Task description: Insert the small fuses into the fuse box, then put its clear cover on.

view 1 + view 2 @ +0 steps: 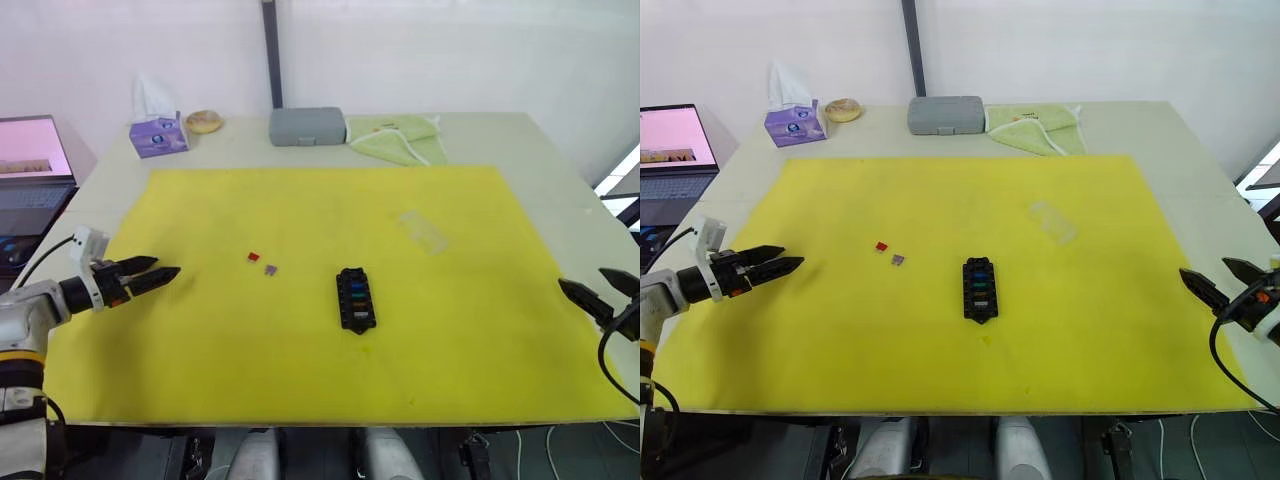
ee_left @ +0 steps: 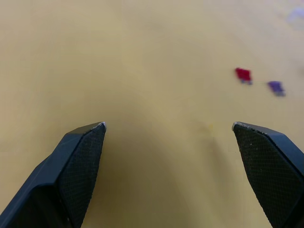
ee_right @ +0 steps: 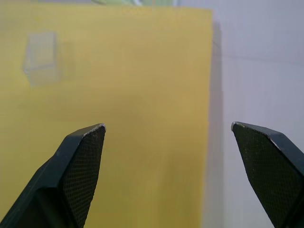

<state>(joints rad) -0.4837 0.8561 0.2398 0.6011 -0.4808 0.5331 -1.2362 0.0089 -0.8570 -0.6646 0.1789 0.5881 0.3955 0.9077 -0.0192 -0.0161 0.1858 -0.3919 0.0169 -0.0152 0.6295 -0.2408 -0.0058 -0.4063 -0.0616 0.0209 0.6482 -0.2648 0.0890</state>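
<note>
Left eye view: the left gripper (image 1: pixel 167 271) is seen over the yellow mat (image 1: pixel 300 220), jaws apart and empty. A red fuse (image 1: pixel 253 257) and a purplish fuse (image 1: pixel 270 270) lie just ahead of these jaws; the fuse box (image 1: pixel 355 299), several slots filled, lies farther beyond. The right gripper (image 1: pixel 590 288) is held at the mat's edge, jaws apart and empty, with the clear cover (image 1: pixel 424 230) ahead.

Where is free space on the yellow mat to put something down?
Bare patches: between the left end effector and the red fuse; between the fuse box and the right end effector; the near strip before the box. Crowded: the red and purple fuse close together, and the clear cover farther back right.
</note>
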